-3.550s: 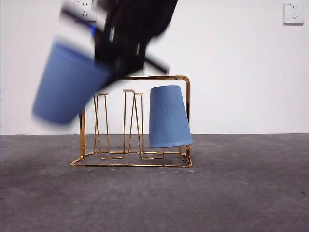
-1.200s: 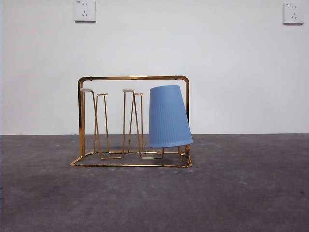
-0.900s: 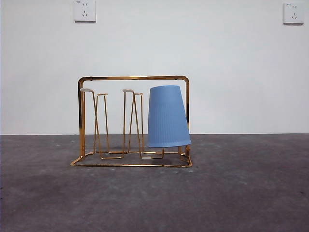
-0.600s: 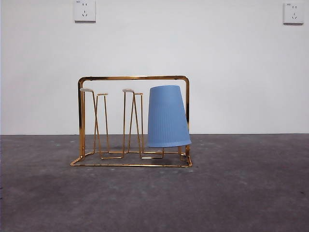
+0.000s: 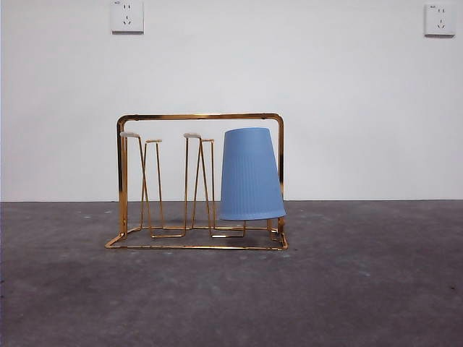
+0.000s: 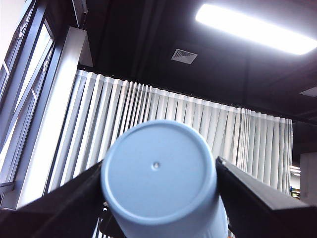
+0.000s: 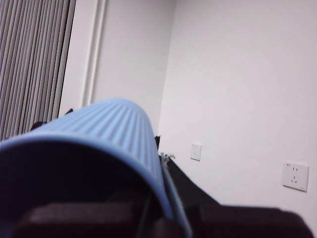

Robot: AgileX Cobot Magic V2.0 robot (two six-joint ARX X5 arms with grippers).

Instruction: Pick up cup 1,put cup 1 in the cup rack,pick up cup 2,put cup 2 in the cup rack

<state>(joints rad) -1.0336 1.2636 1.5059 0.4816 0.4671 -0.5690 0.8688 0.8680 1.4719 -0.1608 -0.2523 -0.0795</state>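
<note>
Only the front view showed the shiny gold wire cup rack [image 5: 199, 116] standing on the grey, mottled table [image 5: 362, 289], with a pale blue ribbed plastic cup, the racked cup [image 5: 251, 173], set mouth-down over the prongs at its right end and leaning slightly. The other white-tipped prongs [image 5: 130, 134] stood bare, and neither arm appeared in that view. The wrist cameras showed what the front view did not. Both were tilted upward and away from the table. In the left wrist view the left gripper [image 6: 159, 164] was clamped on a second pale blue plastic cup, the held cup [image 6: 157, 183]. One black jaw pressed against each side of it, and its closed round base pointed toward the camera, against a dark ceiling with a strip light [image 6: 257, 29] and pleated curtains. In the right wrist view the same blue ribbed cup lay lengthwise between the jaws of the right gripper [image 7: 114, 136] with its dark open mouth toward the camera. One black jaw pressed along its side and a sliver of the other showed behind it, so the jaws were closed on it. White wall sockets [image 7: 295, 176] showed beyond it. Neither wrist view included the rack or the table, so where the held cup was relative to the rack could not be told.
</note>
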